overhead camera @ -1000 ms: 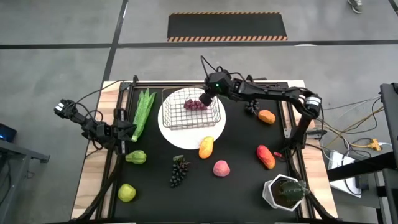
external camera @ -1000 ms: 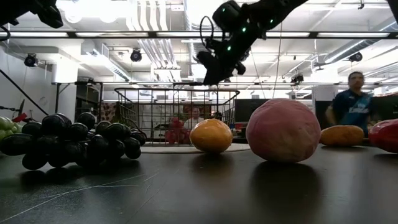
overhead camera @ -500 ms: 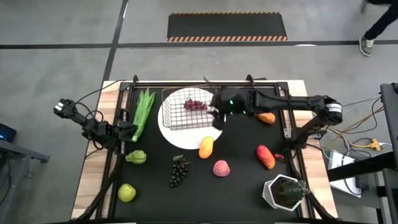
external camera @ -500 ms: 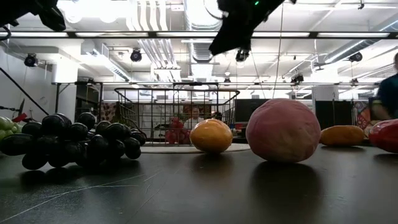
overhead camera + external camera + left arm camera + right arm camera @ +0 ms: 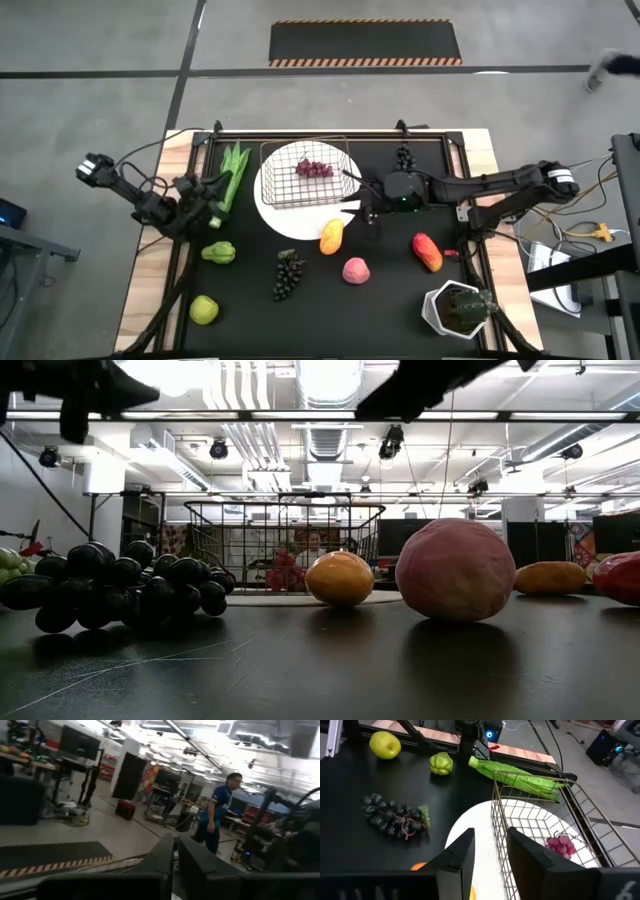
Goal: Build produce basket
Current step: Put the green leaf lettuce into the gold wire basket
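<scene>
— What changed since the frame a second ago?

— My right gripper (image 5: pixel 349 205) has pulled back out of the basket (image 5: pixel 308 173) and come down to centre frame in the high view, just right of the white plate (image 5: pixel 290 222). Its fingers (image 5: pixel 461 854) stand a little apart with nothing between them. My left gripper (image 5: pixel 215 192) has shifted up slightly at the left edge of the mat, beside the green leafy stalks (image 5: pixel 232 172); its fingers look nearly closed and empty.

— How far along?

— Barely started, I'd say. Only the purple grapes (image 5: pixel 315 168) lie inside the basket, upper centre.

— What's left?

— The mango (image 5: pixel 331 236) lies just below my right gripper, the peach (image 5: pixel 355 270) lower, the dark grapes (image 5: pixel 288 274) lower left of it. The red-orange fruit (image 5: pixel 427 252), pear (image 5: pixel 219 252) and apple (image 5: pixel 204 309) all wait on the mat.
</scene>
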Controlling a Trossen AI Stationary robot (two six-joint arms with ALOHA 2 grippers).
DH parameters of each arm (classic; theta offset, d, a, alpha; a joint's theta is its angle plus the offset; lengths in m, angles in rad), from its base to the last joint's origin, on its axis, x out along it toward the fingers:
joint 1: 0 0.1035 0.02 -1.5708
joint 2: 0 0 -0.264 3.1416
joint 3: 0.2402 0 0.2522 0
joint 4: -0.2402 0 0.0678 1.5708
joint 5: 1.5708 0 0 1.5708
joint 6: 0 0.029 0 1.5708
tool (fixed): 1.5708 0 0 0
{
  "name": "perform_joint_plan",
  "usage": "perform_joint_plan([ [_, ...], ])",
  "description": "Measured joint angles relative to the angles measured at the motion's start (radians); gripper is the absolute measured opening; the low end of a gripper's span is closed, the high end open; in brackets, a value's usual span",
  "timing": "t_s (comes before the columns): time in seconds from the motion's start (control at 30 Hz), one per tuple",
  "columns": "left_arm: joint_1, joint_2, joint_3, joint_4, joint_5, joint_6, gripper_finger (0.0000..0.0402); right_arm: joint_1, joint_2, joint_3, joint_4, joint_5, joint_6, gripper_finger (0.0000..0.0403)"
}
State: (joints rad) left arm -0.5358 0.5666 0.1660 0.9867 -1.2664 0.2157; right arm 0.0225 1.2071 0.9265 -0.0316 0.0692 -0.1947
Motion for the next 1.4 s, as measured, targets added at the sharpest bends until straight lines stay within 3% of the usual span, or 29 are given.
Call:
perform_joint_plan([
  [0.3, 0.029, 0.18, 0.195, -0.002, -0.018, 0.054, 0.0008, -0.001, -0.051, -0.083, 0.061, 0.0, -0.015, 0.0092],
  [0.47, 0.046, 0.281, 0.35, -0.019, -0.141, 0.275, 0.0004, -0.001, -0.061, -0.086, 0.066, 0.0, -0.019, 0.0092],
  [0.73, 0.098, 0.402, 0.579, -0.016, -0.174, 0.603, 0.0, -0.001, -0.061, -0.086, 0.067, 0.0, -0.034, 0.0086],
  [1.03, 0.225, 0.576, 0.783, -0.341, 0.216, 0.541, 0.0, -0.001, -0.061, -0.086, 0.075, 0.0, -0.035, 0.008],
  [1.13, 0.263, 0.628, 0.873, -0.66, 0.419, 0.435, 0.0, -0.001, -0.061, -0.086, 0.075, 0.001, -0.028, 0.0083],
  [1.3, 0.341, 0.683, 1.04, -1.299, 0.895, 0.078, 0.0, -0.001, -0.061, -0.086, 0.074, 0.001, -0.018, 0.0081],
  [1.4, 0.369, 0.705, 1.103, -1.594, 0.932, -0.134, 0.0, -0.001, -0.061, -0.086, 0.074, 0.001, -0.018, 0.0076],
])
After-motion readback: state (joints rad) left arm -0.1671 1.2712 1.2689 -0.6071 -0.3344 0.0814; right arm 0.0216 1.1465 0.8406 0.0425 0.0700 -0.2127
